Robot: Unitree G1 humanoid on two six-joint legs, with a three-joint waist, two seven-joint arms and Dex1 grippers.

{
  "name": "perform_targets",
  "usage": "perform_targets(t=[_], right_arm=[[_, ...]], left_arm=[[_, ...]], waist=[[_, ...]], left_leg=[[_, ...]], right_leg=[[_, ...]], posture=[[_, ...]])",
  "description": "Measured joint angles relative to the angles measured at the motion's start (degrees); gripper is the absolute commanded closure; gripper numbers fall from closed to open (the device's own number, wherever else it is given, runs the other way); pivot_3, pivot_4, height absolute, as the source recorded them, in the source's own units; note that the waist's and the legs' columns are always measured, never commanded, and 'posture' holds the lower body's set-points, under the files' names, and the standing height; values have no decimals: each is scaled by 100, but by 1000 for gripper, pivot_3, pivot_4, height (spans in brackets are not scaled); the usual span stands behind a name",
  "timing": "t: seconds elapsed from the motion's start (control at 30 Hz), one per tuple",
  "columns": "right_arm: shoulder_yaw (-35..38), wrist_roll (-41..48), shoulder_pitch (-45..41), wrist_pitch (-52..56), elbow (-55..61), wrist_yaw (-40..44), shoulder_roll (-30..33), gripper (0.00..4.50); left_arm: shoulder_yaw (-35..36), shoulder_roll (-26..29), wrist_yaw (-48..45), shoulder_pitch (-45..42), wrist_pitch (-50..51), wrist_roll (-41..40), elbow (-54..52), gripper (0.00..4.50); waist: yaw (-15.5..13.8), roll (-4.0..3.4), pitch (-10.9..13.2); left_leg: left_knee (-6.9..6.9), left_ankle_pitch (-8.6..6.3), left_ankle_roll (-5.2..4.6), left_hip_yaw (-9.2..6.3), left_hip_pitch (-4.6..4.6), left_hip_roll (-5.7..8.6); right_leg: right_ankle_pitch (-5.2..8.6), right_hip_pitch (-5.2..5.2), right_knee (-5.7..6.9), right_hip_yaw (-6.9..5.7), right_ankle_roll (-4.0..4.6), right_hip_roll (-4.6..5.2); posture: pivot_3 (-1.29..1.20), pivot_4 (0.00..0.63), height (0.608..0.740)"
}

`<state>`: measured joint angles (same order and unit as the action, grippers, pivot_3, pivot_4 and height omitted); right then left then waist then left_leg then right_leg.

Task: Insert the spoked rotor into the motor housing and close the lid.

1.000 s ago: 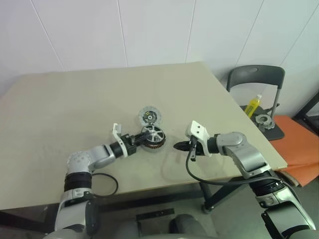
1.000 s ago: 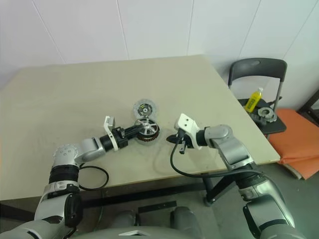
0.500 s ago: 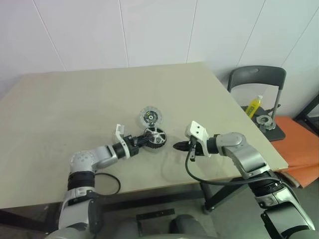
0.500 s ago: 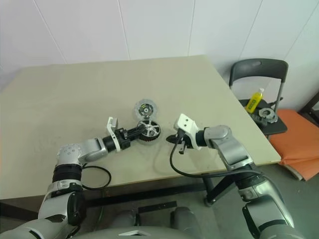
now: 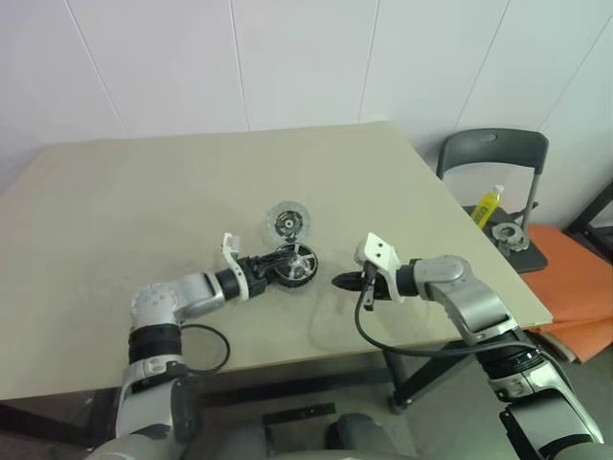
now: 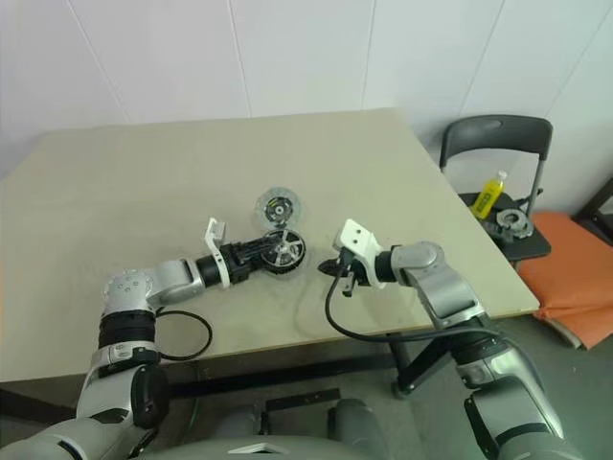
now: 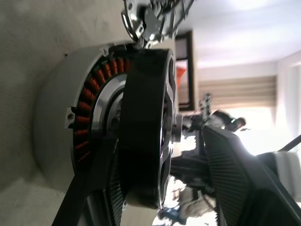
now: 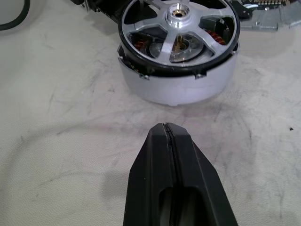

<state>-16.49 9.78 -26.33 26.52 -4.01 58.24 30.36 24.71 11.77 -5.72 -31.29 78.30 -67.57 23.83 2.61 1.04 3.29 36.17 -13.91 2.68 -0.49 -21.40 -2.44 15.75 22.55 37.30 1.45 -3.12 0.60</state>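
Note:
The motor housing (image 8: 178, 84), a pale round cup with copper windings (image 7: 91, 84), stands mid-table. The spoked rotor (image 8: 178, 19) rests in its mouth, slightly tilted, its dark rim (image 7: 143, 127) raised above the windings on one side. My left gripper (image 5: 275, 269) is open around the rotor's rim, and one finger (image 7: 235, 179) stands visibly apart from it. My right gripper (image 8: 165, 127) is shut and empty, pointing at the housing from a short way off on its right (image 5: 345, 282). Just behind the housing, the lid (image 5: 287, 222) lies flat on the table.
A grey chair (image 5: 498, 153) beside the table's right edge carries a yellow bottle (image 5: 487, 203) and a grey metal ring (image 5: 506, 232). An orange cushion (image 5: 575, 278) lies beyond it. A black cable loop (image 5: 206, 350) hangs near the front edge by my left arm.
My left gripper has opened and let go of the rotor, which now rests on the housing. Its wrist has turned a little. The right arm has not moved.

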Motion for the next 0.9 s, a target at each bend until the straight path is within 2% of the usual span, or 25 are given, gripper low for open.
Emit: perform_targets(t=[0.17,0.43,0.5,0.73,0.9], right_arm=[[0,-7,0,-35,-19,-15,-10,4500],[-5,-7,4,-57,-22,-81,-95,4500],[-5,-8,22,-57,-22,-97,-95,4500],[-5,-7,50,-54,-21,-118,-132,4500],[-7,-9,76,-48,-21,-127,-131,4500]], left_arm=[[-886,738,-632,-420,-22,683,-585,1863],[-3046,2317,-3034,-491,-1146,2187,-1711,1863],[-3267,2547,-3450,-493,-1450,2471,-1827,1863],[-3341,2478,-3867,-490,-2411,3280,-1651,1863],[-3151,1966,-3768,-433,-4542,4077,-1646,1863]], waist=[[1,4,4],[-2,2,10],[-3,-1,12],[-10,2,16],[-40,2,16]], left_leg=[[-24,1,1,-1,-10,0],[-34,0,1,2,-20,2],[-33,0,0,5,-19,2],[-18,0,-1,4,-25,1],[-19,1,-1,8,-27,0]], right_leg=[[-4,19,0,1,0,-2],[-9,31,-6,4,20,0],[-8,30,-7,7,21,1],[4,28,-6,8,-3,2],[-3,28,-6,12,4,3]], posture=[[0,0,740],[0,0,740],[0,0,740],[0,0,740],[0,0,740]])
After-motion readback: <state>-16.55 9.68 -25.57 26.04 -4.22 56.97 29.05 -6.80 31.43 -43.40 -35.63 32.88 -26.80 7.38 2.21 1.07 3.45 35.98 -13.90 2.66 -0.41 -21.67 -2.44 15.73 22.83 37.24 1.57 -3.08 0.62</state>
